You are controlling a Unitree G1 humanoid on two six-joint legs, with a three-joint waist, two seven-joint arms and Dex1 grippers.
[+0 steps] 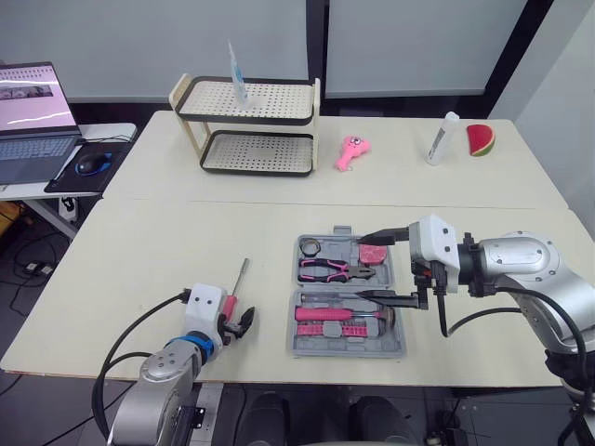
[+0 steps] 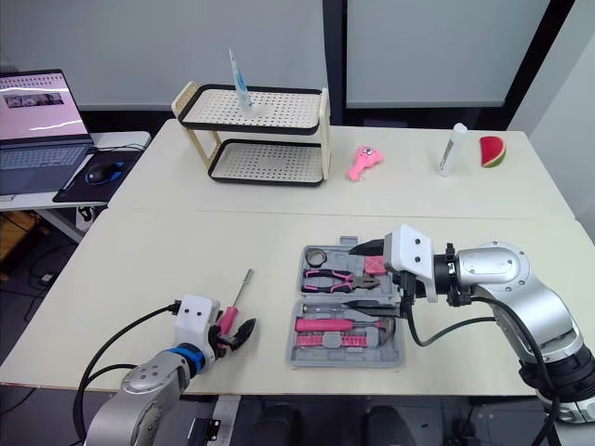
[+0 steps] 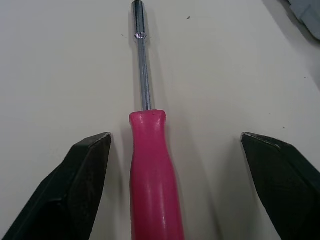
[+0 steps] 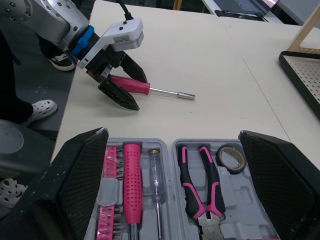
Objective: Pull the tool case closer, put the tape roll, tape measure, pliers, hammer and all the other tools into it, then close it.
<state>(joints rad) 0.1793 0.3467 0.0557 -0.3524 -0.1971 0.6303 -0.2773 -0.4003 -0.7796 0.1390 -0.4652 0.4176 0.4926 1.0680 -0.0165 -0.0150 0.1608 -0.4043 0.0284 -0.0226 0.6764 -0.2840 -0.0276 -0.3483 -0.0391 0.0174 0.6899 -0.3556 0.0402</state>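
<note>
The grey tool case (image 1: 400, 346) lies open near the table's front edge. In it are a tape roll (image 1: 310, 246), pink-handled pliers (image 1: 333, 269), a pink tape measure (image 1: 373, 253), a pink hammer (image 1: 337, 314) and a clear-handled screwdriver (image 4: 156, 185). My right gripper (image 1: 377, 267) hovers open over the case's right side, holding nothing. A pink-handled nut driver (image 3: 148, 165) lies on the table left of the case. My left gripper (image 3: 175, 137) is open, with one finger on each side of the driver's handle and not touching it.
A two-tier rack (image 1: 246, 125) with a tube on top stands at the back. A pink toy (image 1: 351, 151), a white tube (image 1: 442, 139) and a watermelon slice (image 1: 480, 139) lie at the back right. A laptop (image 1: 33, 121) and mouse (image 1: 91, 164) are on a side desk.
</note>
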